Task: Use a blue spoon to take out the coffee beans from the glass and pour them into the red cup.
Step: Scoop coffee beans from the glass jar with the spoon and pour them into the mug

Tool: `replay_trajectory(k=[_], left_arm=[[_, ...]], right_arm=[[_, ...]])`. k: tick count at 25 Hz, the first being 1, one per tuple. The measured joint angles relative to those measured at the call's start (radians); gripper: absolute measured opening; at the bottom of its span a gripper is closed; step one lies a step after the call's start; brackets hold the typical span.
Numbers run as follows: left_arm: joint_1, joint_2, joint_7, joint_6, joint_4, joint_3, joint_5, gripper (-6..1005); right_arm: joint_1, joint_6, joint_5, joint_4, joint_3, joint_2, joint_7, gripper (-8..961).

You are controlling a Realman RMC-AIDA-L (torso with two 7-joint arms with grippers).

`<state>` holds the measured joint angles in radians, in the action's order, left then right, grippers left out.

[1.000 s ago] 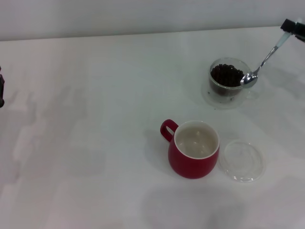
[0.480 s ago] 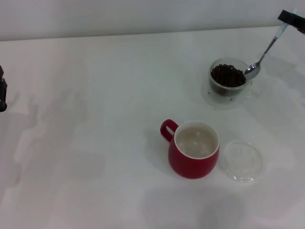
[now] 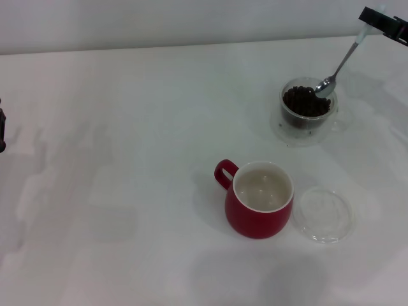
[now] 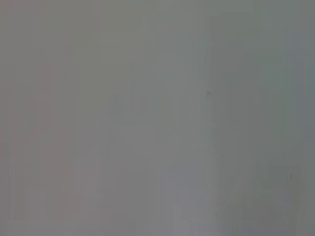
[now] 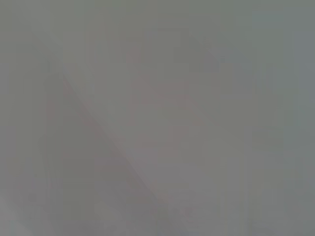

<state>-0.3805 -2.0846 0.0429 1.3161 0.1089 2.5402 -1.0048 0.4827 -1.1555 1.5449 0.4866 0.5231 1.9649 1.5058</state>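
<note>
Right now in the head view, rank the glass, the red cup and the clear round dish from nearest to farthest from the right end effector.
1. The glass, just below the right end effector, at far right.
2. The clear round dish, near right.
3. The red cup, beside the dish toward centre, slightly farther.

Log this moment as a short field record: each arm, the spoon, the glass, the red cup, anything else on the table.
right gripper: at the far right edge, shut on the blue spoon by its handle end
blue spoon: tilted, bowl at the rim of the glass, over the coffee beans
glass: full of beans, far right on the table
red cup: near centre, no beans visible inside
clear round dish: beside the cup, on its right
left gripper: at the left edge, idle
</note>
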Motion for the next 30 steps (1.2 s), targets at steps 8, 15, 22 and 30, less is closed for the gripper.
replay_trajectory(k=[8, 15, 22, 30], left_arm=[[-0.006, 0.001, 0.0, -0.016, -0.004, 0.0, 0.0, 383], [-0.01, 0.003, 0.0, -0.031, -0.003, 0.0, 0.0, 382], [-0.011, 0.002, 0.0, -0.038, -0.004, 0.0, 0.0, 382], [-0.012, 0.001, 0.0, -0.04, 0.0, 0.0, 0.0, 383]], right_arm=[[0.001, -0.025, 0.002, 0.004, 0.0, 0.024, 0.154, 151], [-0.004, -0.061, 0.002, 0.002, 0.0, 0.035, 0.236, 152], [-0.017, -0.07, 0.003, -0.007, 0.0, 0.038, 0.254, 153], [-0.024, -0.057, 0.004, -0.03, -0.012, 0.041, 0.232, 154]])
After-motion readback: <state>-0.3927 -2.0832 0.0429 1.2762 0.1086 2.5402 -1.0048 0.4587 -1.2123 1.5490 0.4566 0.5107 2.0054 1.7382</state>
